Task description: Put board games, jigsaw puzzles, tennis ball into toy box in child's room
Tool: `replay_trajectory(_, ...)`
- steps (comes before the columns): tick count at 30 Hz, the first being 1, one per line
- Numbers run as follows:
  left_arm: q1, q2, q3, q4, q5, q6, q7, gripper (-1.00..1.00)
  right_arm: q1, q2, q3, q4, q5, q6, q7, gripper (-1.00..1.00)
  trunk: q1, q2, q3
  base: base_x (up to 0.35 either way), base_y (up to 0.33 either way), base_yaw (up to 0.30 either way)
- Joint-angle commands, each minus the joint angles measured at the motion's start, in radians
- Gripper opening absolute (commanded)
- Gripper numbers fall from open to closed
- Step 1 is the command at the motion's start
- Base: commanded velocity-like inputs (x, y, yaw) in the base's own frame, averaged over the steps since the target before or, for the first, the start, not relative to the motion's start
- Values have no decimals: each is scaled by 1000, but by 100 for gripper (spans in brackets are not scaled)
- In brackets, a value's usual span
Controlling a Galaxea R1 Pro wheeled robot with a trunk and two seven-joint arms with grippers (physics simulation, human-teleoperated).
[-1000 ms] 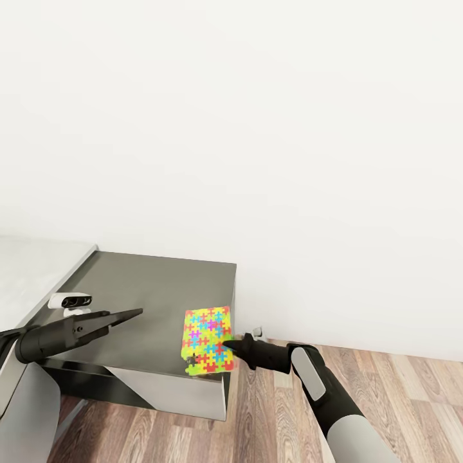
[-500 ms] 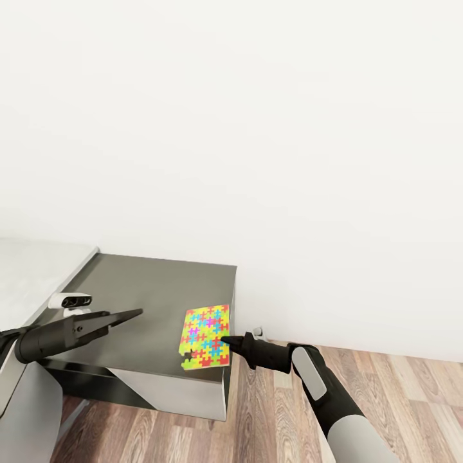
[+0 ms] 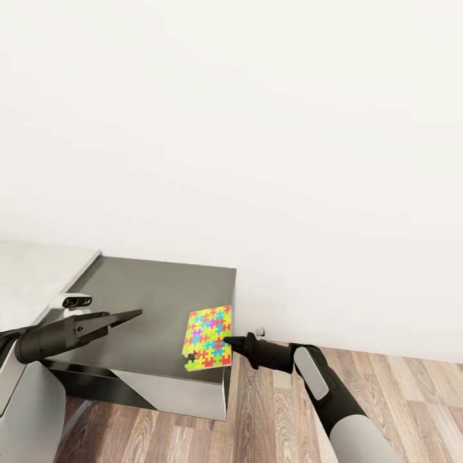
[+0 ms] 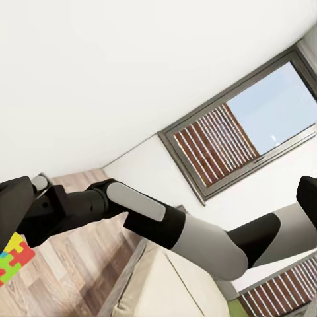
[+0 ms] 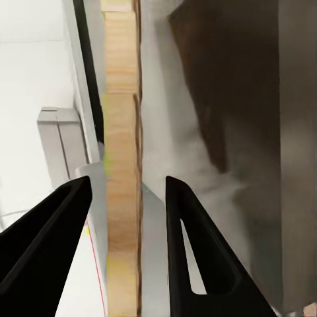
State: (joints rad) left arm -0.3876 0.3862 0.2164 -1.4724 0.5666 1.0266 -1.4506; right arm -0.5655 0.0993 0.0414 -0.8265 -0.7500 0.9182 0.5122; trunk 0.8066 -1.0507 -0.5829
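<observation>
Being thin, stiff and light, the jigsaw puzzle point(image 3: 208, 337) is best pinched at its overhanging edge, which the right end effector point(image 3: 226, 339) straddles, parted.

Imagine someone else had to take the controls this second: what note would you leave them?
Right end effector: at the jigsaw puzzle, its fingers on either side of the puzzle's edge. They are not clamped on it yet.
Left end effector: hanging above the dark table, holding nothing; open or shut is unclear.
The puzzle sits at the table's right front corner, tilted, beside the edge.
Done: nothing that I can confirm. The toy box and other toys are not in sight from here.
Left: secure the puzzle, carry it to the toy box, then the rest.
</observation>
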Motion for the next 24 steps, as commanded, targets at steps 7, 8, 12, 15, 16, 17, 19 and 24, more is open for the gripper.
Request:
replay_trajectory(7, 0, -5, -3, 2, -11, 6, 6, 100, -1, -22, -4, -1, 1, 6, -22, -100, -27, 49, 21, 0, 0, 0)
replay_trajectory(8, 0, -6, -4, 2, -16, 5, 6, 100, -1, -26, -6, -1, 1, 7, -21, -100, -31, 56, 24, 0, 0, 0)
replay_trajectory(12, 0, -9, -6, 9, -29, 4, 8, 100, -1, -59, -10, -3, -4, 9, -12, -100, -46, 84, 37, 0, 0, 0)
replay_trajectory(15, -1, -9, -6, 20, -33, 3, 8, 100, 0, -74, -10, -3, -6, 8, -11, -100, -58, 105, 46, 0, 0, 0)
replay_trajectory(16, -2, -9, -5, 23, -34, 3, 8, 100, 1, -76, -11, -3, -6, 8, -11, -100, -61, 112, 49, 0, 0, 0)
replay_trajectory(17, -2, -8, -5, 25, -35, 3, 8, 100, 1, -77, -12, -3, -5, 7, -11, -100, -65, 119, 52, 0, 0, 0)
replay_trajectory(19, -2, -8, -5, 27, -35, 3, 9, 100, 1, -77, -13, -2, -5, 7, -11, -100, -73, 133, 59, 0, 0, 0)
replay_trajectory(24, -2, -8, -5, 30, -45, 3, 9, 100, 1, -77, -15, 0, -5, 4, -12, -100, -92, 168, 74, 0, 0, 0)
